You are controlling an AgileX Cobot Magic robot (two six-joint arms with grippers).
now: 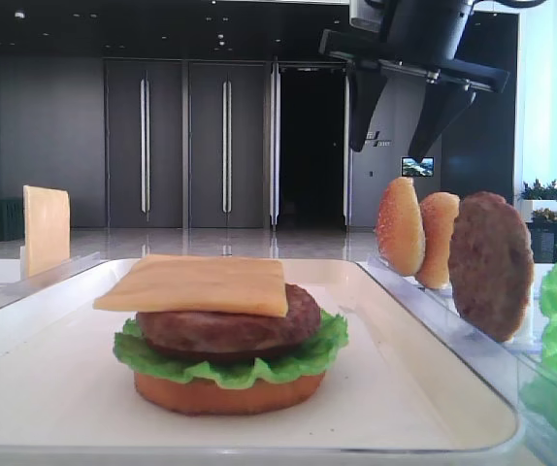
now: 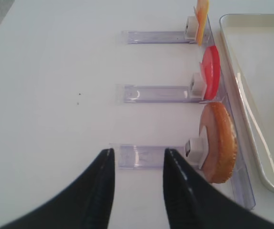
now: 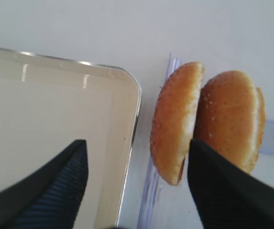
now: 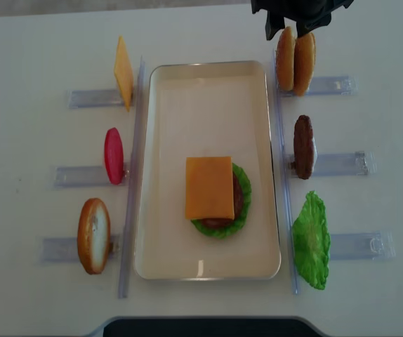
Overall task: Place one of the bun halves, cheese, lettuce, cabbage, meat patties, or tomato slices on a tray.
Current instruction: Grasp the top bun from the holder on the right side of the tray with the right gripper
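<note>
A white table fills my overhead view, and behind it the low camera shows a dim hall with tall grey doors.

My right gripper [image 4: 291,24] hangs above the far right corner of the table, its dark fingers [image 3: 232,195] spread wide and gripping nothing. Directly below it stand the two bun halves [image 3: 206,126], on edge and pressed side by side in a clear rack [image 4: 328,86]. In the wrist view one finger tip overlaps the seam between the buns, though I cannot tell whether it touches them.

Just left of the buns is the rounded corner of the white tray [image 4: 258,70]. On the tray sits a stack: an orange-brown bun base [image 1: 228,393], lettuce [image 1: 303,361], a meat patty [image 1: 228,328] and a square cheese slice [image 4: 209,187] on top.

Along the tray's right side, nearer than the buns, a second meat patty [image 4: 302,146] stands on edge in its rack, then a loose lettuce leaf [image 4: 311,241]. On the left side stand another cheese slice [image 4: 123,72], a red tomato slice [image 4: 113,155] and a flat bun piece [image 4: 93,235].

My left gripper [image 2: 138,160] hovers over the bare table beside that bun piece's rack, fingers apart and empty.
</note>
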